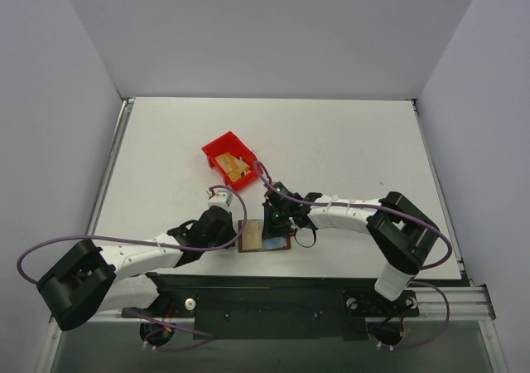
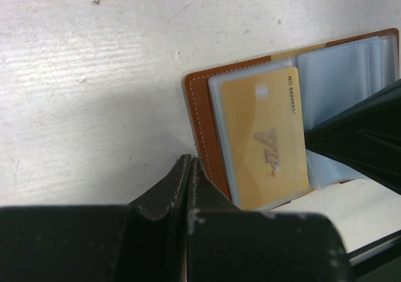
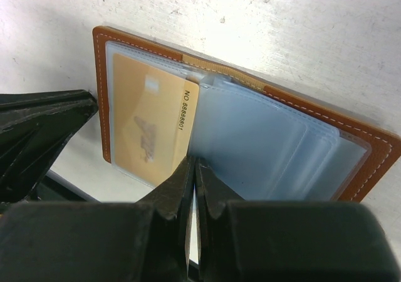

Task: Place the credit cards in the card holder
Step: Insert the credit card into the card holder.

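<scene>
Left wrist view puts the card holder [image 2: 199, 125] open and flat on the tabletop, a gold card [image 2: 269, 138] lying in the clear sleeve of its left leaf. The top view places the holder close to the tabletop's near edge, about midway along it. The left jaws are pressed together on the holder's outer brown edge. The right jaws are closed and empty, their tips at the fold where the card's numbered edge meets the blue sleeves. That edge seems to sit over the sleeve's lip rather than under it, so the step in hand is probably seating the card fully. A gentle nudge along the leaf should do it, not a downward poke, with the other arm pinning the leather so the holder does not slide or fold shut. More credit cards [image 1: 238, 167] wait in the red bin [image 1: 217, 153], farther in from the near edge and left of the middle.
</scene>
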Controlling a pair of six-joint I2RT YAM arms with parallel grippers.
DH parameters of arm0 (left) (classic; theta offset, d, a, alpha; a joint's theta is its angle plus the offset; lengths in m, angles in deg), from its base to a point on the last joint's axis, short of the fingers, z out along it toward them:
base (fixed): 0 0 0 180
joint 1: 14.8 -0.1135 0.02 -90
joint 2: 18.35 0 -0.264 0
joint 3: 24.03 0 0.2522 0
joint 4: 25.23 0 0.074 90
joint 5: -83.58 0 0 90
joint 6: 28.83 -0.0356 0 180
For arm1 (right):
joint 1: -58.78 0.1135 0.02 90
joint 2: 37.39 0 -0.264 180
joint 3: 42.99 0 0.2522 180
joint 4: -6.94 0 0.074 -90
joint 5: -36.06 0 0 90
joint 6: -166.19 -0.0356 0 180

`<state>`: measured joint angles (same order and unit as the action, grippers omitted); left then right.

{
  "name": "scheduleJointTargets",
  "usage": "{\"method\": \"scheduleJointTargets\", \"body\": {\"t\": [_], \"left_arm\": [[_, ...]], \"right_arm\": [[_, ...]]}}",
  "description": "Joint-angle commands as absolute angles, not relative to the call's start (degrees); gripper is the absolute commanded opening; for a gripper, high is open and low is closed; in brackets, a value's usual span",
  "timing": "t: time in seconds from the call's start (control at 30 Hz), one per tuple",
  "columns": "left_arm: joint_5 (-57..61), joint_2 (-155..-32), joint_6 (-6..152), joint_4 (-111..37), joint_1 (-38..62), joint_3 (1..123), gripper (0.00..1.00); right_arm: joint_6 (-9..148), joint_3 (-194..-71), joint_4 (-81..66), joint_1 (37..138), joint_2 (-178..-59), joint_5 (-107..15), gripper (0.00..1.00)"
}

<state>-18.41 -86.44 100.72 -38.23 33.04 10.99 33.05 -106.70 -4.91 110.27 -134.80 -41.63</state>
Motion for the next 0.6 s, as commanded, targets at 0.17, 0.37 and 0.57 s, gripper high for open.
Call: {"method": "scheduleJointTargets", "body": {"t": [0.17, 0.37, 0.57], "left_arm": [[-17.1, -91.0, 99.6, -34.3, 32.9, 11.5, 0.00], [-16.4, -91.0, 99.8, -33.9, 33.0, 11.5, 0.00], [-16.5, -90.3, 100.0, -34.2, 33.0, 11.3, 0.00]], "right_arm": [[34.6, -109.8, -6.6, 110.8, -137.3, -41.3, 0.00], [35.0, -110.5, -6.6, 110.9, -137.6, -40.7, 0.00], [35.8, -110.5, -8.7, 110.7, -136.0, -42.3, 0.00]]}}
